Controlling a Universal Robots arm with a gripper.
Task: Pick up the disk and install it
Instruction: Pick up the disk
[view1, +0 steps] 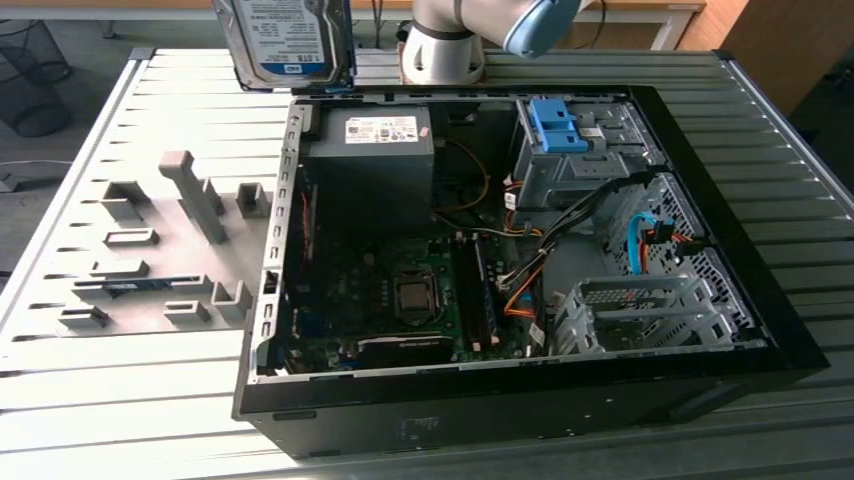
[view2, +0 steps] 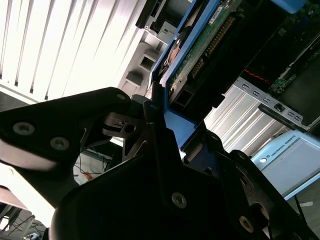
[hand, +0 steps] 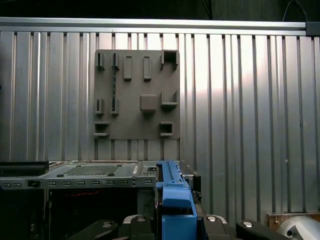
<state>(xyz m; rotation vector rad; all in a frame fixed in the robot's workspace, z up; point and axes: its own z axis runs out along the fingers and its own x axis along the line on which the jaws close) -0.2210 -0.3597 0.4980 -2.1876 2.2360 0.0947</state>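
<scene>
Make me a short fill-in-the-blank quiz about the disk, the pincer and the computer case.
1. The pincer is ____ on the disk.
2. The disk's side rail is coloured ____.
3. In the exterior view, the grey plate lies on the table to the ____ of the case.
Missing words: shut; blue; left.

Robotics lab, slatted metal bench (view1: 134, 400), opened computer case (view1: 534, 410)

Metal disk (view1: 287, 40), blue plastic rails (hand: 175, 202)
</scene>
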